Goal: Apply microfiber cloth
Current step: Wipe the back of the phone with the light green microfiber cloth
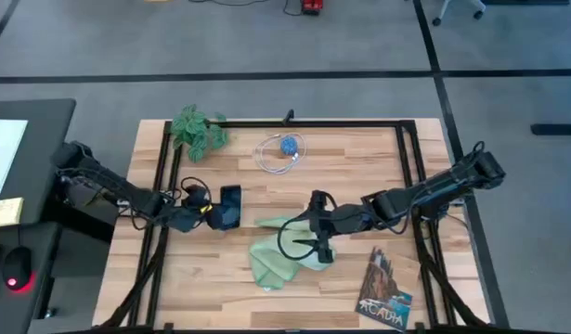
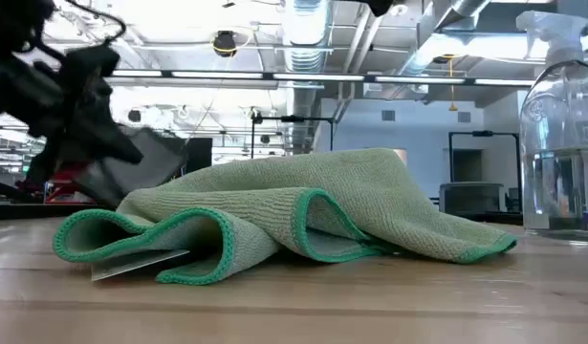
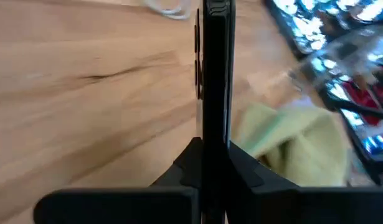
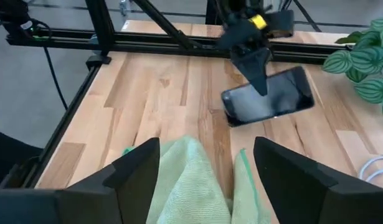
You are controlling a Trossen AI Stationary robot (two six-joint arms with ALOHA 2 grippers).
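Lower centre, high view: one cloth (image 1: 283, 255), crumpled heap on table (image 1: 359, 167) | soft, light, will drape; take a raised fold | right gripper (image 1: 320, 243) over it, fingers spread, empty | left gripper (image 1: 211, 211) clamped on one phone (image 1: 230, 207), centre-left | upper frame: one plant (image 1: 197, 130), one cable coil (image 1: 281, 152)

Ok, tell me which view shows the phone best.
Right wrist view: the phone shows its whole dark screen, shut in the left gripper. Left wrist view shows only its edge; high view, a small dark shape; low view, blurred.
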